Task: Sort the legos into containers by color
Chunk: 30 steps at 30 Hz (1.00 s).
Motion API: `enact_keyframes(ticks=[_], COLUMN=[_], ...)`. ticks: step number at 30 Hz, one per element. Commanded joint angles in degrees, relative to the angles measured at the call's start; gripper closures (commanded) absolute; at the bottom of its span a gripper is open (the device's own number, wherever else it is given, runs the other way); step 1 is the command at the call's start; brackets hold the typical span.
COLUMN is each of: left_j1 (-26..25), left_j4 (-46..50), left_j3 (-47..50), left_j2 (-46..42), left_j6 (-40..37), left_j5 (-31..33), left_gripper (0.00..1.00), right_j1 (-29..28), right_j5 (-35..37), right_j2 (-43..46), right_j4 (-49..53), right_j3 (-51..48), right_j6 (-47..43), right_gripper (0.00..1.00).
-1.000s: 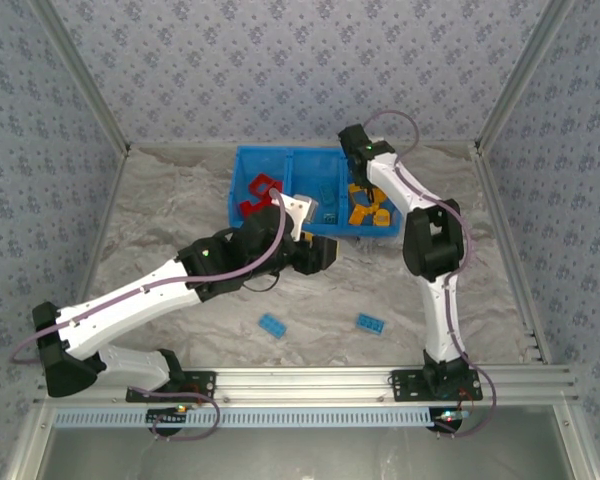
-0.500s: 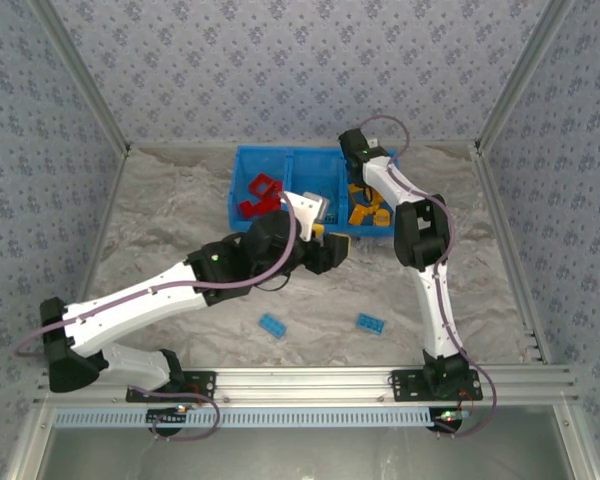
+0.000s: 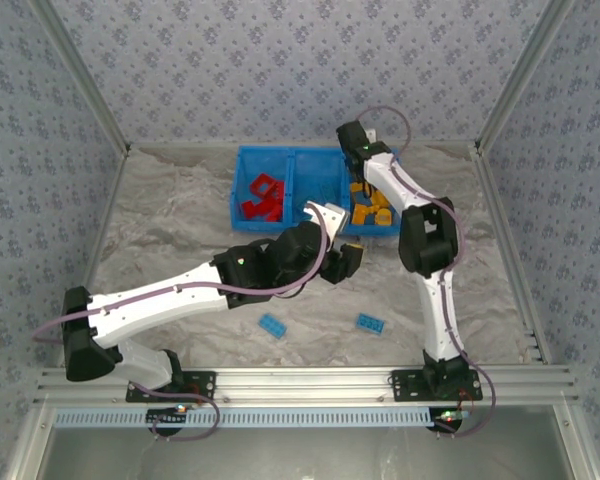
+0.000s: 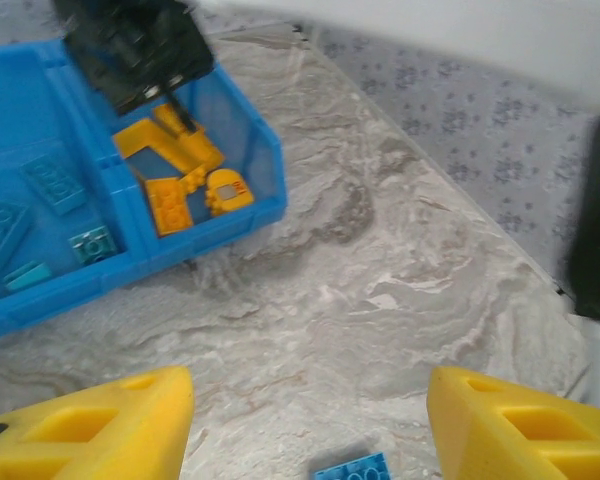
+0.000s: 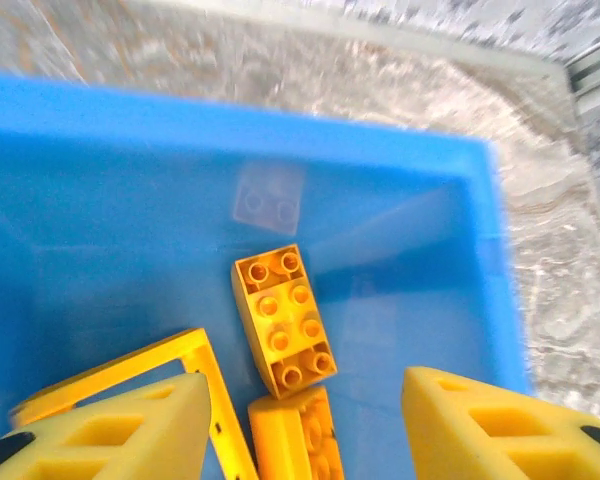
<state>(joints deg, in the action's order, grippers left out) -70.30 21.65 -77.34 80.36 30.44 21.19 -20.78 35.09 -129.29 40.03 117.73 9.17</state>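
Starting at the left, the left gripper (image 4: 308,400) is seen with its jaws spread wide and nothing caught between them. It is held over the marbled table (image 4: 380,280), just short of the blue bin (image 3: 285,151). Two loose blue bricks (image 3: 272,325) are left on the table, on the arm-base side of these jaws. Ahead of the jaws and to their left, the bin's compartments are laid out. Red legos (image 3: 260,198) are gathered in the left one, teal legos (image 4: 40,190) in the middle one and orange legos (image 4: 180,180) in the right one. Further right, the right gripper (image 5: 305,395) is held over the right compartment with its jaws released and no brick clasped. An orange studded brick (image 5: 283,320) is seen flat on the bin floor just beyond the fingertips. An orange frame (image 5: 150,365) is seen close beside the left-hand finger, and a further orange piece lies low in the gap.
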Motion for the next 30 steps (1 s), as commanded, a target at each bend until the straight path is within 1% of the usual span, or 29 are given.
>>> enact_keyframes(ticks=[1,4,5,7,8,12,13,16,17,18,20,21,24,27,30], left_j1=[-0.1,0.1,0.3,1.3,1.9,3.3,3.5,4.0,4.2,4.4,4.9,5.2,6.9,8.5,8.6], left_j4=[8.4,16.0,19.4,24.8,26.6,27.5,27.2,24.4,23.4,22.7,20.2,18.9,14.5,11.8,11.5], left_j3=[1.8,5.4,7.1,10.6,12.9,20.6,21.7,26.3,27.6,28.9,31.4,32.6,34.9,35.2,34.5], left_j2=[-3.8,-6.2,-7.2,-8.6,-9.2,-10.1,-10.1,-10.1,-10.0,-9.9,-9.8,-9.6,-8.4,-5.4,-2.0], left_j6=[7.9,17.1,21.8,31.5,35.8,48.7,51.0,58.5,60.9,63.5,67.6,69.7,72.4,73.2,73.9], left_j5=[6.6,8.2,8.3,7.2,5.6,0.5,0.1,-1.9,-2.4,-3.1,-4.1,-4.8,-7.4,-10.7,-12.9], left_gripper=[0.36,0.36,0.36,0.35,0.35,0.34,0.33,0.31,0.29,0.27,0.22,0.22,0.22,0.24,0.26], right_j1=[-2.0,-4.9,-6.1,-9.2,-11.5,-23.0,-25.9,-34.9,-37.8,-40.6,-45.0,-47.2,-52.9,-56.7,-58.9], right_j5=[2.2,0.2,-1.7,-5.3,-7.6,-17.3,-21.1,-25.9,-28.3,-29.3,-29.0,-28.2,-24.8,-23.9,-21.8], right_j2=[12.2,23.7,27.8,36.3,40.1,56.3,59.8,69.9,73.2,76.0,79.6,81.0,82.9,82.6,81.9], right_j4=[0.5,-1.8,-2.7,-4.3,-5.2,-11.9,-13.6,-17.0,-18.3,-19.0,-18.8,-18.0,-16.4,-16.8,-16.7], right_j3=[-3.8,-14.4,-18.8,-27.3,-31.8,-48.7,-53.6,-62.9,-65.7,-68.2,-71.0,-72.2,-73.9,-75.2,-75.6], right_j6=[3.5,5.3,6.1,7.0,7.2,4.5,3.6,3.8,4.1,5.0,7.4,8.5,10.9,12.5,13.7], right_gripper=[0.45,0.44,0.43,0.39,0.38,0.36,0.36,0.35,0.35,0.34,0.34,0.33,0.33,0.33,0.33])
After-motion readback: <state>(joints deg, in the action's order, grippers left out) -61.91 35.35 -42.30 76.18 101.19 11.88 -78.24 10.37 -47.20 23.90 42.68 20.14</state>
